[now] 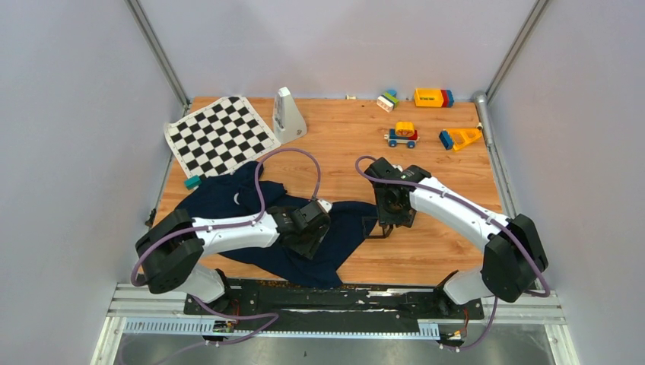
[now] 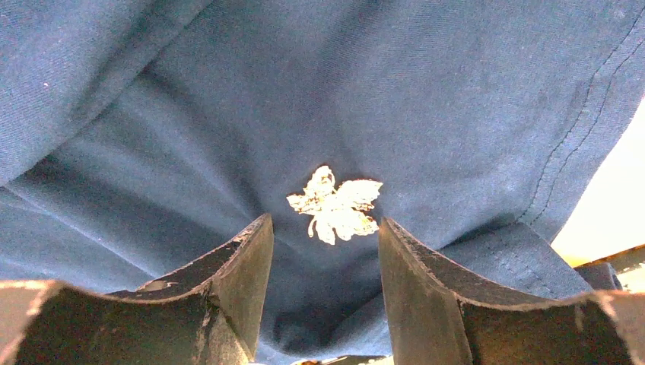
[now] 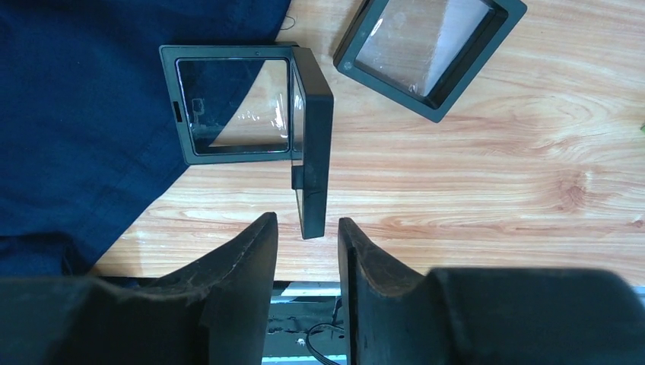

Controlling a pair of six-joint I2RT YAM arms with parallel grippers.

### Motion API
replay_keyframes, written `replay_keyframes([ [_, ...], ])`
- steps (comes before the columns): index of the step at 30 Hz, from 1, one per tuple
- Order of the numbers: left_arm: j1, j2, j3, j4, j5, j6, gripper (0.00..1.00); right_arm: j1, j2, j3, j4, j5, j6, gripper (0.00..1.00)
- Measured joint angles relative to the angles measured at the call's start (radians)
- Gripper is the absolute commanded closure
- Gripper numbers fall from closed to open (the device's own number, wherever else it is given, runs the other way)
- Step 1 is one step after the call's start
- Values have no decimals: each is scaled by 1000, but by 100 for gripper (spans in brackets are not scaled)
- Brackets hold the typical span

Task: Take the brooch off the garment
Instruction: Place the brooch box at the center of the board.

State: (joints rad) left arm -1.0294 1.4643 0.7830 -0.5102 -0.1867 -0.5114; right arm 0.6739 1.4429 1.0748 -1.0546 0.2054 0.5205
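Left end effector (image 2: 323, 224) is straddling the brooch (image 2: 335, 205), jaws apart, grasping nothing.
The gold leaf brooch is sitting just ahead of it on the folded garment (image 2: 456, 91). Closing here is risking a pinch of loose cloth, lifting the whole garment with the pin. Farther off, the right end effector (image 3: 304, 224) is hanging released above an open black case (image 3: 236, 103) on the worktop (image 3: 471, 190), leaving the cloth unanchored.

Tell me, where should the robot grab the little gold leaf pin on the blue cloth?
Probably by its side edges, coming straight at the cloth's face. The gold leaf-shaped brooch lies flat on the soft navy-blue garment, so only its rim offers a hold. The open left gripper is lined up astride it.
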Motion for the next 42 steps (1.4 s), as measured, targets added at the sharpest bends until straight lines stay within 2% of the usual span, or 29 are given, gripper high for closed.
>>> replay_keyframes([
  [10,-2,26,-3,33,13,3,36,2,-96,28,-3,-35,-10,64],
  [12,-3,31,-1,33,12,4,43,6,-123,40,-3,-47,-11,66],
  [15,-3,52,18,32,0,8,60,23,-166,45,2,-78,-13,68],
  [17,-3,66,29,39,-7,8,66,34,-193,44,10,-103,-14,70],
  [21,-5,69,31,49,-17,9,70,53,-271,18,73,-183,-14,76],
  [26,-4,60,22,60,-10,16,70,58,-332,-31,154,-264,-10,77],
  [29,18,16,-24,115,37,27,72,58,-333,-70,216,-323,-10,77],
  [40,189,-223,-246,350,397,14,74,61,-272,-258,554,-550,67,77],
  [42,212,-251,-273,378,444,8,70,65,-240,-272,611,-570,89,76],
])
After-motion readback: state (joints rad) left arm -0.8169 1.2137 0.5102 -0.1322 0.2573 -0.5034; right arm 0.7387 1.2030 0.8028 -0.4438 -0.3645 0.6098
